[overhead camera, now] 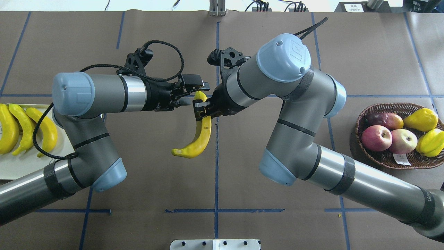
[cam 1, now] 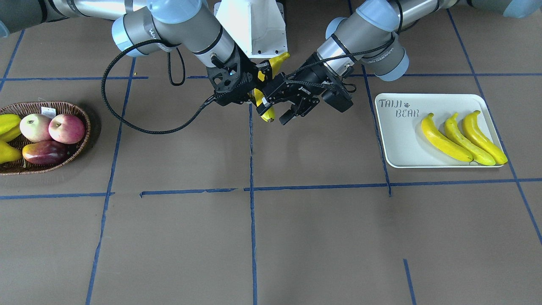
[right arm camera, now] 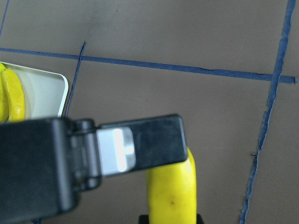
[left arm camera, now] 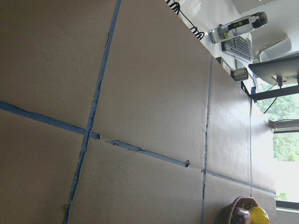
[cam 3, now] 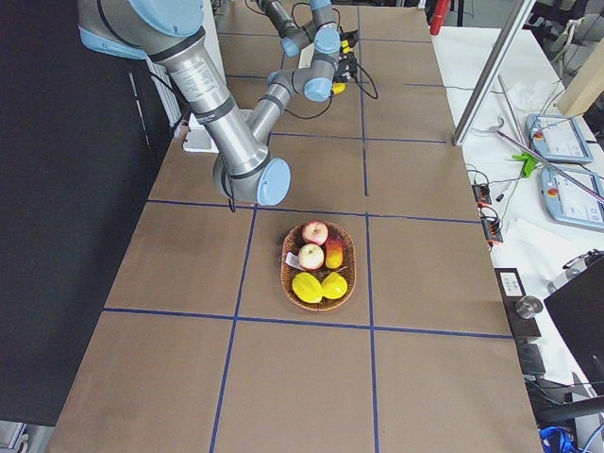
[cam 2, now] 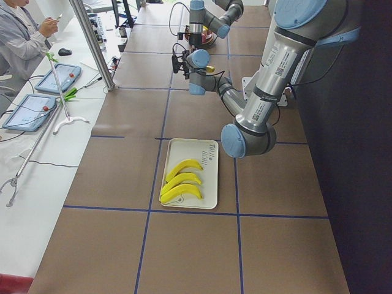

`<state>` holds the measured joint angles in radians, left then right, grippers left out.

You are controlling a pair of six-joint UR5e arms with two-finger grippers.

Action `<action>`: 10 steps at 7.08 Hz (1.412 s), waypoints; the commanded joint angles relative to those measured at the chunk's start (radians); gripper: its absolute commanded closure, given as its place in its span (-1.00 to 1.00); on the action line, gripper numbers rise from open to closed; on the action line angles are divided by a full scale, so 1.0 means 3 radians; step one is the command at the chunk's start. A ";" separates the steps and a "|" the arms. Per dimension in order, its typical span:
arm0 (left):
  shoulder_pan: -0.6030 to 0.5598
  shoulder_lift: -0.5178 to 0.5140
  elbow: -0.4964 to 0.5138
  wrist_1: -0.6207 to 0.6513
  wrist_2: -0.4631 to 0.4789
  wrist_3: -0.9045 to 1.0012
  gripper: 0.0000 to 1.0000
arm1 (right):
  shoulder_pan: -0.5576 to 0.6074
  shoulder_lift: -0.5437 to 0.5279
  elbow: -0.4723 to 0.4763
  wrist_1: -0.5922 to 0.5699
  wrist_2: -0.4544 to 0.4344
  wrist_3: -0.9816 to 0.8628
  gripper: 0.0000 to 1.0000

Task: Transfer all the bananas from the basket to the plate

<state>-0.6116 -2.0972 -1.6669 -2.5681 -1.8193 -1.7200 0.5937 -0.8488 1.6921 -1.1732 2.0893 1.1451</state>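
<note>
Right gripper (overhead camera: 203, 110) clamps a banana (overhead camera: 199, 139), its long axis near-to-far, robot-side tip curling left toward the plate (cam 1: 398, 144) lettered "TAIJI BEAR", while left gripper (cam 1: 276, 109) gapes wide beside it.

Grey "TAIJI BEAR" lettering, I read it on the plate (cam 1: 398, 142), corner away from its bananas (cam 1: 463, 140); "UR" embossed on my right arm's cap (overhead camera: 282, 57).

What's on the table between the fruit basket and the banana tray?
Nothing rests there: the front-facing view shows bare brown table with blue tape lines between basket and tray. Above it, the right hand holds a banana in the air.
</note>
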 commanded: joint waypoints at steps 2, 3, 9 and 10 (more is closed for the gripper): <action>-0.0047 -0.0025 0.0009 -0.0004 -0.0270 0.0144 -0.84 | 0.0000 0.0002 0.0000 0.0004 0.0010 -0.0023 1.00; -0.0108 -0.0025 0.0044 0.0001 -0.0372 0.0200 -0.81 | 0.0000 0.0002 0.0005 0.0004 0.0015 -0.0038 0.99; -0.0201 -0.0152 0.0162 -0.0004 -0.0460 0.0119 -0.68 | -0.0005 0.0002 0.0005 0.0019 0.0005 -0.0049 0.99; -0.0171 -0.0152 0.0162 -0.0004 -0.0465 0.0114 -0.66 | -0.0005 0.0002 0.0005 0.0024 0.0005 -0.0049 0.99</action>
<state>-0.6706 -2.1399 -1.6188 -2.5693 -1.9575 -1.6798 0.5924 -0.8483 1.6935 -1.1674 2.0912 1.1306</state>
